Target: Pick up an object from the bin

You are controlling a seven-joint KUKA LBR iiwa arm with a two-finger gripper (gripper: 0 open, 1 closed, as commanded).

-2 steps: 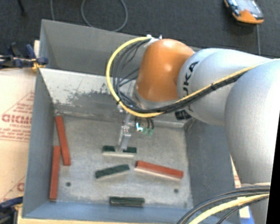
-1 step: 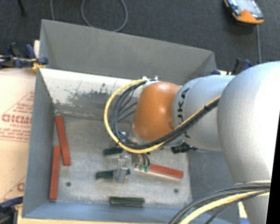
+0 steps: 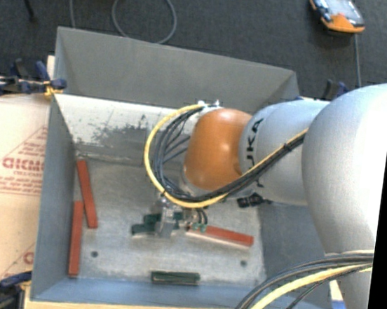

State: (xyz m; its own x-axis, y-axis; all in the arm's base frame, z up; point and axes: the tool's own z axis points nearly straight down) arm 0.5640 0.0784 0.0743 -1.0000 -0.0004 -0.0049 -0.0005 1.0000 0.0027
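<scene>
Because the hand (image 3: 169,222) sits low over the middle of the bin (image 3: 175,77) floor with two things crowding it, the chief risk is a fouled or mistaken grasp. A small dark green piece (image 3: 143,228) lies just beside the hand, on the side toward the left wall, and seems to touch it. A red-and-tan stick (image 3: 219,237) lies flat on the other side, one end near the hand. A close made off-centre could push the green piece away across the floor, or catch the stick's end and lever it up at a slant — a hold likely to slip on lifting.

State of the hand: from where I stand I cannot tell. The orange cover (image 3: 212,149) and cable loops (image 3: 153,152) overhang it, so whether it is clenched or released, or has anything in it, is not visible.

Elsewhere: a red stick (image 3: 86,193) and a second red stick (image 3: 76,237) along the left wall, and a dark green bar (image 3: 175,278) near the front wall — all well apart from the hand and no hazard.
</scene>
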